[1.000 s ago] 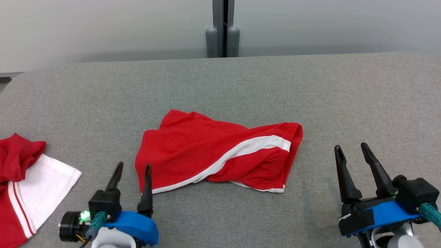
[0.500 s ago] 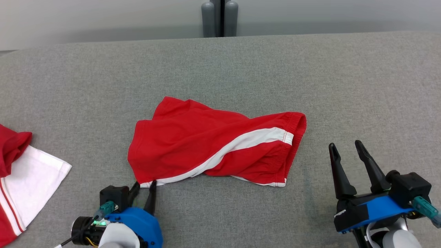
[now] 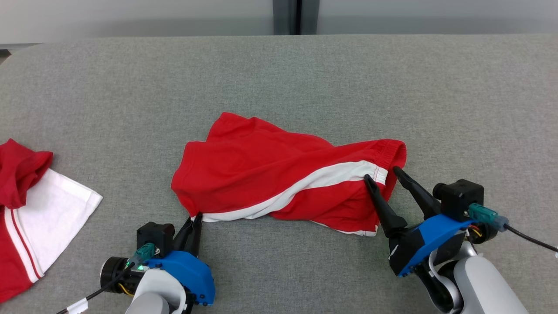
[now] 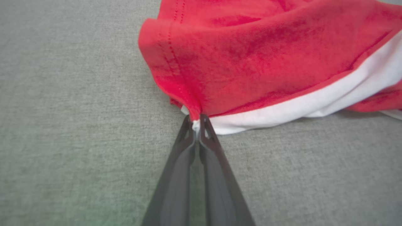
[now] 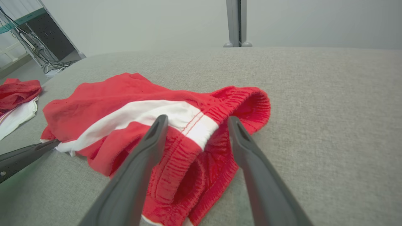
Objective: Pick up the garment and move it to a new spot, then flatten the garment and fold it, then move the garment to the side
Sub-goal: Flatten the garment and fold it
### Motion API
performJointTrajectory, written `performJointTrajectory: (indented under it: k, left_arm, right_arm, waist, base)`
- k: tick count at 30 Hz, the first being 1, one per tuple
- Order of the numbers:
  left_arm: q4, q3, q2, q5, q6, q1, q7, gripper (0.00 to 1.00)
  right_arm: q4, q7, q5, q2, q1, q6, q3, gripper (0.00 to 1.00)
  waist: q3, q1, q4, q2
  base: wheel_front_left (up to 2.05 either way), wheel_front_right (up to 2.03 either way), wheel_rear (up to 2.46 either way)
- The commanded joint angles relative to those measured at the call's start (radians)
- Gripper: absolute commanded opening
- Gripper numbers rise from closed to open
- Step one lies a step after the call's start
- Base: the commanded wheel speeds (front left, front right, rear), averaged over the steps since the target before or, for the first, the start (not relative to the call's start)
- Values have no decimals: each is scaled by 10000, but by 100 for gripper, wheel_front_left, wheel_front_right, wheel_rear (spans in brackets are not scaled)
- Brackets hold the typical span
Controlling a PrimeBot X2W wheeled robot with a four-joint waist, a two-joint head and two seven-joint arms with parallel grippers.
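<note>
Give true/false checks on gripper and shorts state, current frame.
1. The left gripper is shut on a hem corner of the shorts. True.
2. The right gripper is shut on the waistband. False: it is open, one finger on each side of the waistband.
3. The shorts hang clear of the table. False: most of them lies on it.
4. A second garment, red and white, lies at the table's left. True.

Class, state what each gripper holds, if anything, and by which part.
Left gripper pinches the red shorts at a hem corner; right gripper, open astride the waistband, holds nothing.
</note>
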Motion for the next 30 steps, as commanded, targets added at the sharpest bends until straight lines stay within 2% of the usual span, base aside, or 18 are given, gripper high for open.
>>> performJointTrajectory:
  k: [1, 7, 8, 9, 10, 11, 12, 18, 23, 30]
  left_arm:
    - [121, -28, 14, 15, 11, -148, -37, 0]
    - [273, -189, -72, 26, -16, -467, -305, 0]
    - [322, -191, -70, 11, -25, -492, -332, 0]
    - [368, -194, -70, -4, -22, -518, -403, 0]
    - [411, -202, -69, -12, -22, -555, -439, 0]
    - [445, -203, -64, -20, -18, -592, -489, 0]
    - [466, -202, -62, -28, -10, -616, -570, 0]
    - [665, -294, -80, -58, -15, -774, -822, 0]
    - [552, -255, -45, -2, 130, -889, -1355, 0]
    - [-853, -65, 182, 227, 474, -1007, -2204, 0]
  right_arm:
    - [184, 194, 87, -120, -228, 5, 0, 100]
    - [663, 839, 392, -114, -547, 5, -44, 100]
    - [669, 865, 420, -117, -589, 5, -34, 96]
    - [684, 857, 445, -122, -608, 5, -30, 81]
    - [664, 791, 498, -112, -620, 5, -2, 40]
    - [669, 764, 546, -104, -621, 5, 15, 22]
    - [710, 813, 692, -68, -615, 5, 42, 0]
    - [921, 1007, 984, -209, -626, 5, 148, 0]
    - [772, 439, 931, -273, -533, 5, 60, 0]
    - [-128, -821, 868, -502, -275, 5, -230, 0]
  waist:
    - [82, -1, 104, 0]
    - [332, -1, 341, 0]
    - [363, -1, 357, 0]
    - [381, -1, 364, 0]
    - [402, -1, 370, 0]
    - [418, -1, 373, 0]
    - [427, -1, 372, 0]
    - [401, -1, 384, 0]
    - [221, -1, 381, 0]
    - [-252, -1, 310, 0]
  base:
    - [0, 0, 0]
    - [0, 0, 0]
    - [0, 0, 0]
    - [0, 0, 0]
    - [0, 0, 0]
    - [0, 0, 0]
    - [0, 0, 0]
    - [0, 0, 0]
    - [0, 0, 0]
    - [0, 0, 0]
